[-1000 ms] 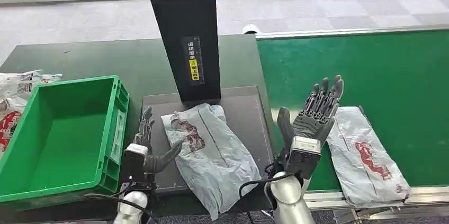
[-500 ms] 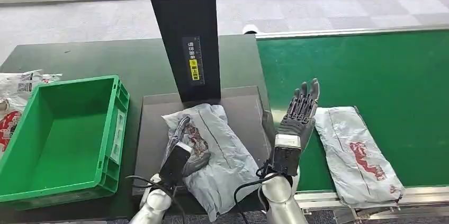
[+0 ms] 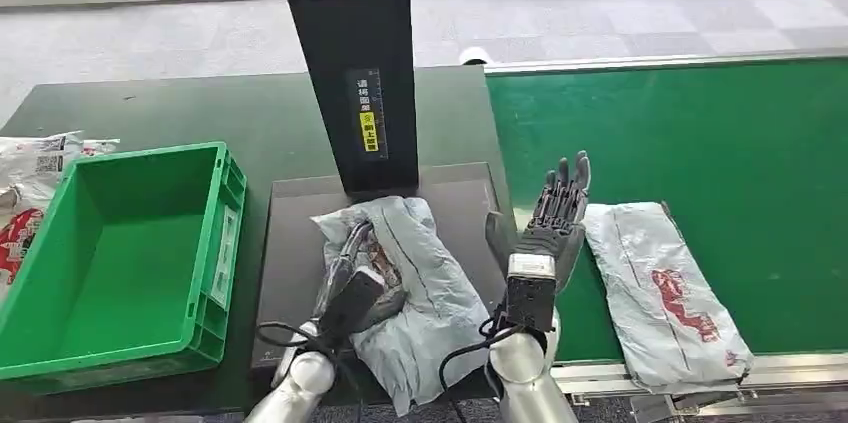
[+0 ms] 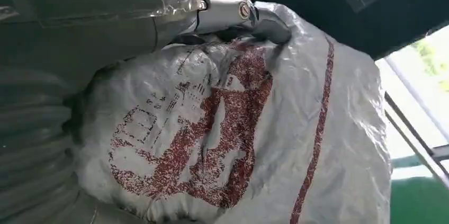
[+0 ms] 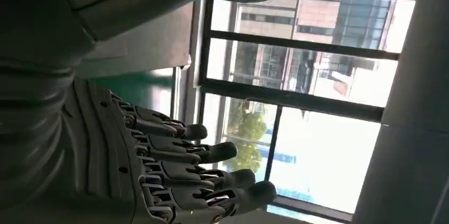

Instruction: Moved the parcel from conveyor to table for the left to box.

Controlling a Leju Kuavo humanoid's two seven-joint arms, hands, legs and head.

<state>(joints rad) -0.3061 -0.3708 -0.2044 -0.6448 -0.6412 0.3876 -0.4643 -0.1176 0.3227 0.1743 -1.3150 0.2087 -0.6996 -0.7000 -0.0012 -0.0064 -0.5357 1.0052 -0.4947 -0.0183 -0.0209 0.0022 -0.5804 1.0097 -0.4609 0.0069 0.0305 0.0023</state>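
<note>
Head view: a crumpled grey parcel (image 3: 415, 288) with red print lies on a dark plate (image 3: 300, 233) on the green bench (image 3: 200, 108), at the foot of a black post (image 3: 350, 53). The left hand (image 3: 360, 278) lies on the parcel with fingers curved over its near-left side; whether it has a firm hold is not clear. The right hand (image 3: 550, 218) is raised beside the conveyor (image 3: 700, 123), fingers apart and holding nothing. A 2nd grey parcel (image 3: 665, 293) lies flat on the belt near its front rail. The open green box (image 3: 110, 253) stands just left of the plate, and its near wall is the edge the parcel must clear. The likely fault is the slack bag slipping or its loose tail dragging on that wall, and the post close behind leaves little room to lift backward. More bags (image 3: 35, 158) lie past the box. Left wrist view: a finger (image 4: 238, 15) presses into the parcel's wrinkled film close under the post; such slick film may let a shallow hold slide. Right wrist view: the right hand's fingers (image 5: 201, 152) are spread in open air before windows, well apart from everything.
</note>
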